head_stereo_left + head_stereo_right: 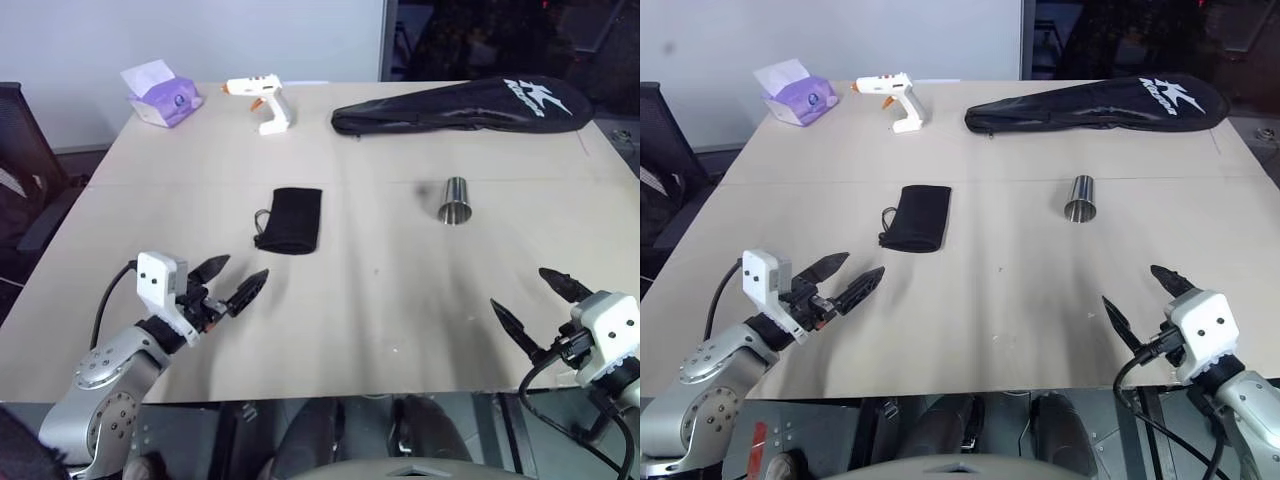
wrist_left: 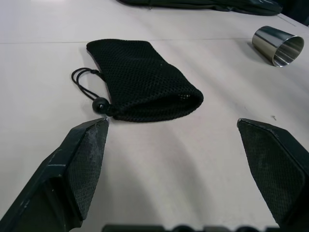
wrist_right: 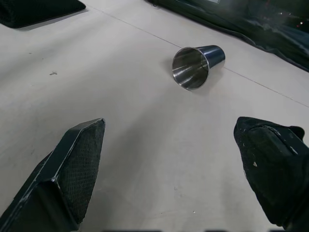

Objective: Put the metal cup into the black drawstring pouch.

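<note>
The metal cup (image 1: 457, 201) lies on its side right of the table's middle, its open mouth (image 3: 189, 68) turned toward my right gripper. Left of the middle the black drawstring pouch (image 1: 291, 220) lies flat, with its cord (image 2: 86, 84) looped at its left side and its mouth facing me. My left gripper (image 1: 248, 266) hovers open and empty near the front left, short of the pouch (image 2: 142, 79). Open and empty too, my right gripper (image 1: 517, 287) is at the front right, well short of the cup.
A long black racket cover (image 1: 460, 105) with a white logo lies along the table's far right. A white glue gun (image 1: 262, 100) and a purple tissue box (image 1: 165, 97) stand at the far left. A dark chair (image 1: 20, 170) stands beside the table's left edge.
</note>
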